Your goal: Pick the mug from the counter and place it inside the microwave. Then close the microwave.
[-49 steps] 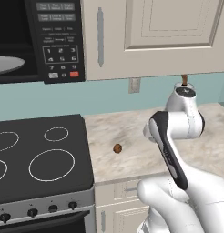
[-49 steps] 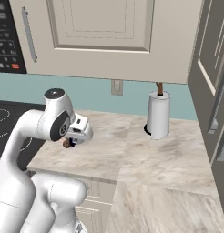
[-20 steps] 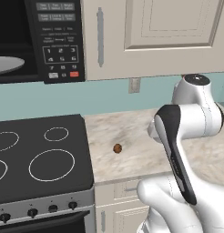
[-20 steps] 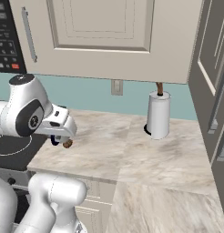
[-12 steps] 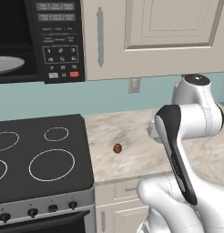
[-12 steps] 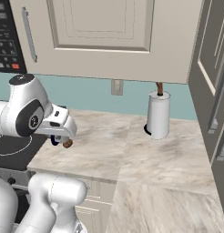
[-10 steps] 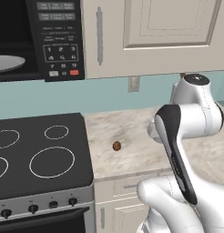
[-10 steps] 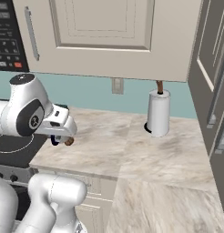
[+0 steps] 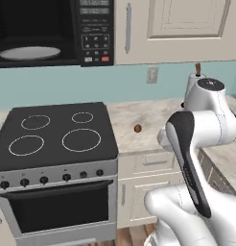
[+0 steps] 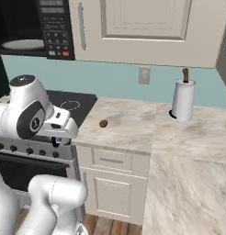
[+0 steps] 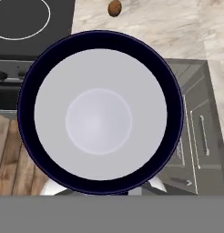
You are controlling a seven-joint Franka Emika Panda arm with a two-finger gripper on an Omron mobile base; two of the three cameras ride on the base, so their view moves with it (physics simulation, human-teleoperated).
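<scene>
The mug (image 11: 100,113) fills the hand view, hiding the fingertips; the gripper (image 10: 56,141) seems pinched on it. The microwave (image 9: 53,31) is cut off at left, its door hidden

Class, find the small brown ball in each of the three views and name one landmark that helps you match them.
Left base view: brown ball at centre, on the counter.
Right base view: left of centre, near the stovetop.
Hand view: top edge, above the mug.
Shared landmark: the stovetop's white ring burners.

The beige marbled tabletop (image 10: 133,126) carries 1 small brown ball (image 10: 103,123) near the stovetop (image 9: 57,134) and 1 upright white paper towel roll (image 10: 183,99) by the wall.
</scene>
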